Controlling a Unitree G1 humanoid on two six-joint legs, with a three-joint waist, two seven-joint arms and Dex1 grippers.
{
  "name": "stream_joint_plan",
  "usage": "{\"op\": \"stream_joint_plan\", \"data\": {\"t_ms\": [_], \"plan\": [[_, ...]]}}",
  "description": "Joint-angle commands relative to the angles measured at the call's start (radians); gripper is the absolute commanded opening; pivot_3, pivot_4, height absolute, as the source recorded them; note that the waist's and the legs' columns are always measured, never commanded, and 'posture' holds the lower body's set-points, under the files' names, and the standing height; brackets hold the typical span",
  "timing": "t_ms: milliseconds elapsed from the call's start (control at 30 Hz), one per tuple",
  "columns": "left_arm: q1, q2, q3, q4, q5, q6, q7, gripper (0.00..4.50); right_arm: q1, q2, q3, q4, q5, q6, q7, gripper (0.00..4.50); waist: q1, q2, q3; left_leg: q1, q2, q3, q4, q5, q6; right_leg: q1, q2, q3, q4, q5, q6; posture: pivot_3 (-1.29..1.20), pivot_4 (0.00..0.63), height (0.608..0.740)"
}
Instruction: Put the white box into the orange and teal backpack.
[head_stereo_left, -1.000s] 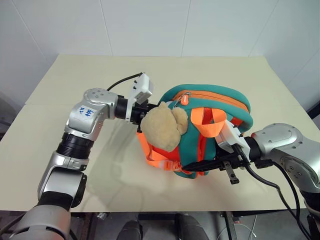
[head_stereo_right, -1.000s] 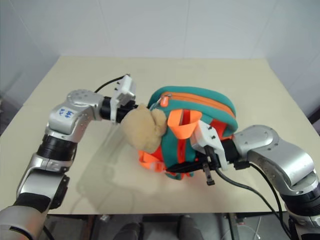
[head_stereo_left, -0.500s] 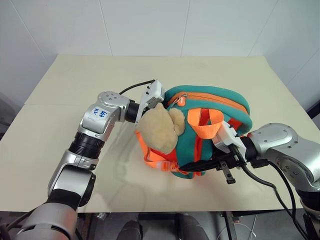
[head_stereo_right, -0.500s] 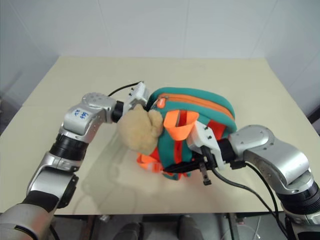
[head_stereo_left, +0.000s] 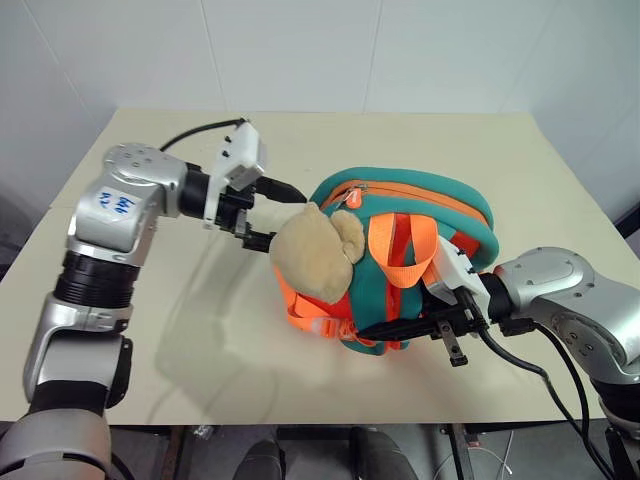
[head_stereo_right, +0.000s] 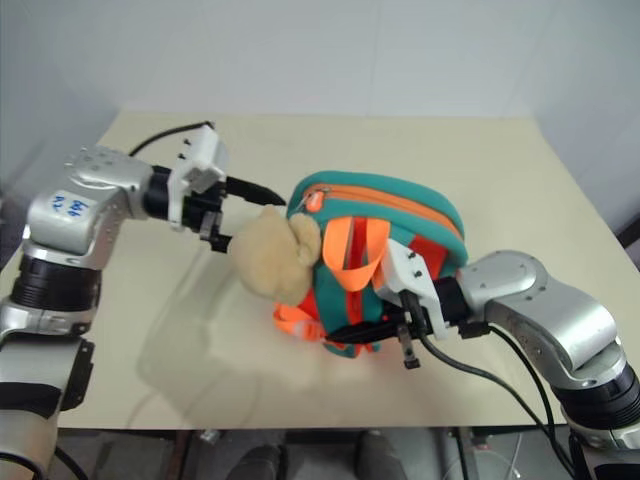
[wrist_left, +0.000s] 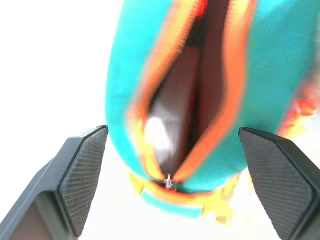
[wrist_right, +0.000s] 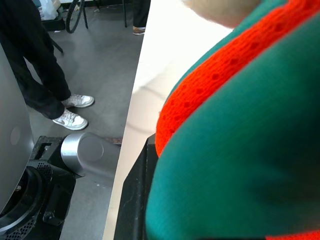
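The orange and teal backpack (head_stereo_left: 415, 205) stands on the table with its tan plush toy (head_stereo_left: 310, 255) hanging at its left end. My left gripper (head_stereo_left: 280, 218) hovers open just left of that end, apart from it, and faces the zipper. In the left wrist view the backpack's zipper mouth (wrist_left: 192, 90) gapes between my spread fingers (wrist_left: 82, 175). A blurred white patch (wrist_left: 157, 135) lies inside it; I cannot tell whether it is the white box. My right gripper (head_stereo_left: 375, 333) is shut on the backpack's lower near edge, with teal fabric against its finger (wrist_right: 132, 200).
The beige table (head_stereo_left: 200, 340) has open surface on every side of the backpack. Its near edge runs close below my right gripper. Beyond the table edge, a person's legs and pale shoes (wrist_right: 70, 117) stand on the grey floor.
My left gripper has drawn back from the backpack's zipper end, moving left and up, and its fingers have opened wide. The right gripper and the backpack have shifted slightly left.
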Motion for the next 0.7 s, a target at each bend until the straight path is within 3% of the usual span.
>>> {"op": "stream_joint_plan", "data": {"t_ms": [33, 300, 500, 700], "plan": [[0.024, 0.092, 0.103, -0.103, -0.069, 0.025, -0.036, 4.46, 0.013, -0.012, -0.032, -0.032, 0.001, -0.019, -0.009, 0.59, -0.004, 0.000, 0.000, 0.000, 0.000, 0.000, 0.000, 0.000, 0.000, 0.000, 0.000, 0.000, 0.000, 0.000, 0.000, 0.00, 0.150, 0.740], [0.192, 0.059, 0.356, -0.412, -0.333, 0.167, 0.136, 4.46, 0.023, -0.022, -0.035, -0.023, -0.001, -0.030, -0.014, 0.59, -0.006, 0.000, 0.000, 0.000, 0.001, 0.000, 0.000, -0.001, 0.001, 0.000, -0.001, 0.000, 0.000, 0.000, 0.000, 0.00, 0.150, 0.740], [0.276, 0.021, 0.423, -0.540, -0.456, 0.224, 0.285, 4.46, 0.014, -0.023, -0.028, -0.008, -0.005, -0.035, -0.005, 0.59, -0.004, 0.000, 0.000, 0.003, 0.000, 0.000, 0.001, -0.001, 0.001, 0.002, 0.000, 0.000, -0.001, 0.000, 0.000, 0.00, 0.150, 0.740], [0.343, -0.015, 0.409, -0.626, -0.568, 0.301, 0.426, 4.46, 0.002, -0.022, -0.023, 0.011, -0.018, -0.044, 0.012, 0.59, -0.004, 0.000, 0.000, 0.003, 0.000, 0.000, 0.001, -0.001, 0.001, 0.003, -0.001, 0.000, -0.002, 0.000, 0.000, 0.00, 0.150, 0.740]]}}
